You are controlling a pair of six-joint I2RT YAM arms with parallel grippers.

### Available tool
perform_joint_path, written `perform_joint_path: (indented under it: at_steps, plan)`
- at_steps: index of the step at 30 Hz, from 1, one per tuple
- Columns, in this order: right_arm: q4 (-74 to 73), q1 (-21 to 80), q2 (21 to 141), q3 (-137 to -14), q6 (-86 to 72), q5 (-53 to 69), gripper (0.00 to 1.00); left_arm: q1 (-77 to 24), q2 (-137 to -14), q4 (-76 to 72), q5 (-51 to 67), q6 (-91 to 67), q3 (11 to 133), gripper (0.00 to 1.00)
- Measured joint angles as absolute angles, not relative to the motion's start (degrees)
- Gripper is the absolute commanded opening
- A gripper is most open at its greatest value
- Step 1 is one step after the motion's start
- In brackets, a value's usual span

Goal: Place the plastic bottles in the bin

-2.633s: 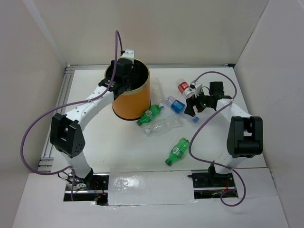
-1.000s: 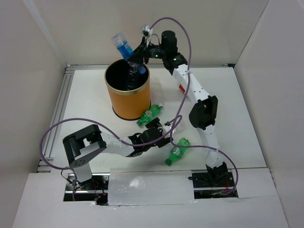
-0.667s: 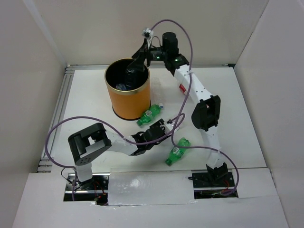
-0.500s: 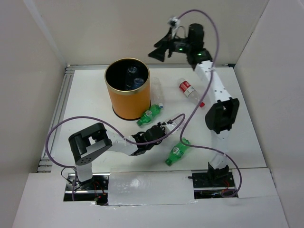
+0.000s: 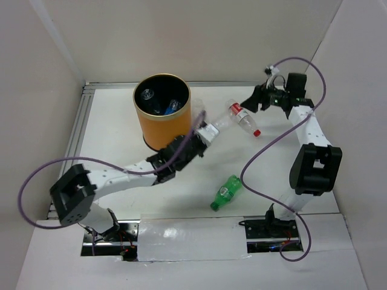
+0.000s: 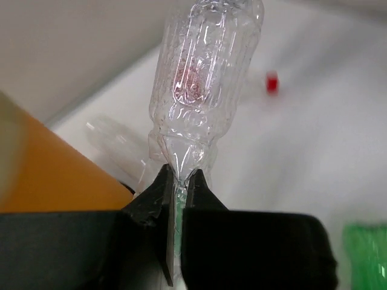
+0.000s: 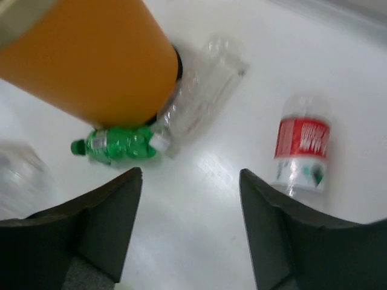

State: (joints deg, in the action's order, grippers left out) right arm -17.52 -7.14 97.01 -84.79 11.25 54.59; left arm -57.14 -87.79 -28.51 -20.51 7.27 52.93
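Top external: left arm now holds a clear bottle

Top external: left gripper (image 5: 196,139) has just clamped a clear bottle (image 5: 211,128) beside the bin (image 5: 164,132).
Left wrist: jaws pinch its thin end.
Right wrist: right gripper (image 7: 190,181) is spread and empty, near the red bottle (image 7: 300,145).

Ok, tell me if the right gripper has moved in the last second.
Yes. The right gripper swung right, away from the bin, toward the red-labelled bottle.

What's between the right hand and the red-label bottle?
Only bare table, clearest in the right wrist view. The right hand is open, and the red-label bottle lies untouched.
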Motion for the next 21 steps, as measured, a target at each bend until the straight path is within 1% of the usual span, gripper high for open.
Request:
perform_joint_path:
  at_steps: [1, 2, 3, 4, 6, 7, 8, 9, 10, 12, 13, 14, 15, 16, 17, 18, 19, 21]
  plan:
    - [-17.96, -7.57, 95.94, -81.52, 12.36, 54.15, 0.62, -55.44, -85.23, -28.6, -19.84, 6.59, 54.41, 0.0]
    - [-18.48, -8.16, 94.91, -78.37, 13.54, 53.76, 0.43, -53.56, -82.83, -28.91, -19.29, 5.56, 55.83, 0.0]
    - [-18.9, -8.58, 94.21, -75.79, 14.87, 53.3, 0.35, -51.83, -80.93, -29.52, -19.07, 5.02, 56.99, 0.0]
    - [-19.11, -9.06, 93.6, -73.49, 15.68, 52.77, 0.3, -49.8, -78.98, -30.46, -18.96, 4.21, 58.3, 0.0]
    - [-19.33, -9.69, 92.75, -70.15, 16.84, 51.66, 0.3, -46.09, -76.77, -32.82, -19.2, 3.33, 60.29, 0.0]
    - [-19.38, -9.85, 92.44, -68.95, 17.34, 51.2, 0.34, -44.62, -76.25, -34.26, -19.57, 2.92, 60.86, 0.0]
    - [-19.38, -10.17, 92.12, -67.92, 17.89, 50.94, 0.41, -42.89, -76.14, -35.77, -20.36, 2.59, 61.47, 0.0]
    - [-19.33, -10.37, 91.83, -67.16, 18.28, 50.7, 0.5, -41.5, -76.44, -37.15, -21.28, 2.5, 61.91, 0.0]
    - [-19.38, -10.48, 91.66, -66.81, 18.7, 50.35, 0.64, -40.14, -77.12, -38.46, -22.48, 2.37, 62.26, 0.0]
    - [-19.2, -10.57, 91.5, -66.63, 19.38, 49.67, 0.8, -37.08, -79.4, -39.68, -24.51, 1.23, 63.02, 0.0]
    - [-18.98, -10.52, 91.53, -66.63, 19.77, 49.3, 0.91, -35.73, -80.79, -39.72, -25.23, 0.73, 63.51, 0.0]
    - [-18.85, -10.5, 91.53, -66.67, 20.25, 48.69, 1.0, -34.5, -82.37, -39.29, -25.82, -0.23, 63.9, 0.03]
    - [-18.87, -10.48, 91.64, -66.76, 20.6, 48.16, 1.0, -33.26, -83.88, -38.74, -26.55, -0.8, 64.1, 0.11]
    - [-18.81, -10.48, 91.94, -66.98, 21.1, 47.66, 1.0, -32.32, -85.27, -37.91, -27.24, -1.65, 64.1, 0.24]
    - [-18.92, -10.48, 92.53, -67.64, 21.56, 47.07, 1.0, -31.7, -86.48, -36.58, -28.03, -2.28, 64.1, 0.64]
    - [-18.83, -10.37, 93.54, -68.64, 21.87, 46.46, 1.0, -31.48, -87.39, -35.46, -28.47, -2.42, 64.1, 0.86]
    - [-18.7, -10.17, 94.98, -69.87, 22.2, 45.76, 1.0, -31.42, -88.29, -34.37, -28.86, -3.14, 64.1, 0.99]
    - [-18.65, -9.8, 98.89, -73.67, 23.18, 43.99, 1.0, -31.57, -89.08, -32.77, -29.47, -4.23, 64.07, 0.99]
